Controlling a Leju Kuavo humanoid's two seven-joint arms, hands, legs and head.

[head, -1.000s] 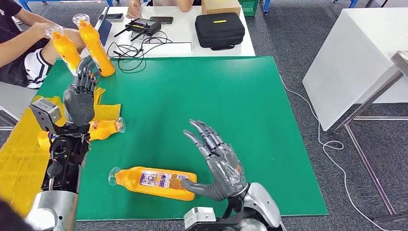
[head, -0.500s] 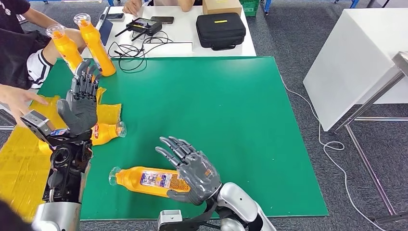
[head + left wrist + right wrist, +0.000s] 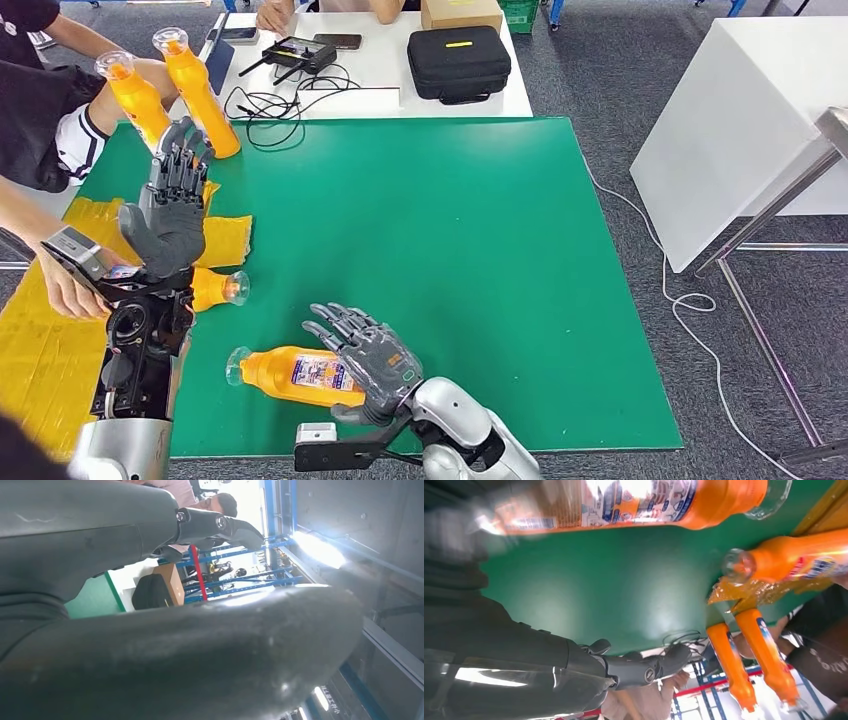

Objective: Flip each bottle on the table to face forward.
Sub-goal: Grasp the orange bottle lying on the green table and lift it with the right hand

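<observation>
An orange bottle (image 3: 285,371) lies on its side near the front edge of the green mat (image 3: 420,230), cap pointing left. My right hand (image 3: 365,358) lies over its base end with fingers spread and thumb under the near side, not closed around it. The right wrist view shows that bottle (image 3: 639,500) close by the palm. A second orange bottle (image 3: 216,288) lies behind my left forearm, only its neck and cap showing. My left hand (image 3: 170,205) is raised above it, fingers pointing forward and slightly up, and empty. Two more orange bottles (image 3: 135,97) (image 3: 198,92) stand upright at the far left corner.
A person's hand (image 3: 62,288) reaches in at the left edge, by the hidden end of the second bottle. Crumpled yellow wrapping (image 3: 228,236) lies on the mat's left side. A white table behind holds a black case (image 3: 458,62), cables and a controller. Another white table (image 3: 740,120) stands right.
My right hand has swung left and down onto the base end of the near bottle. The second bottle has shifted nearer, and a person's hand has come in at the left.
</observation>
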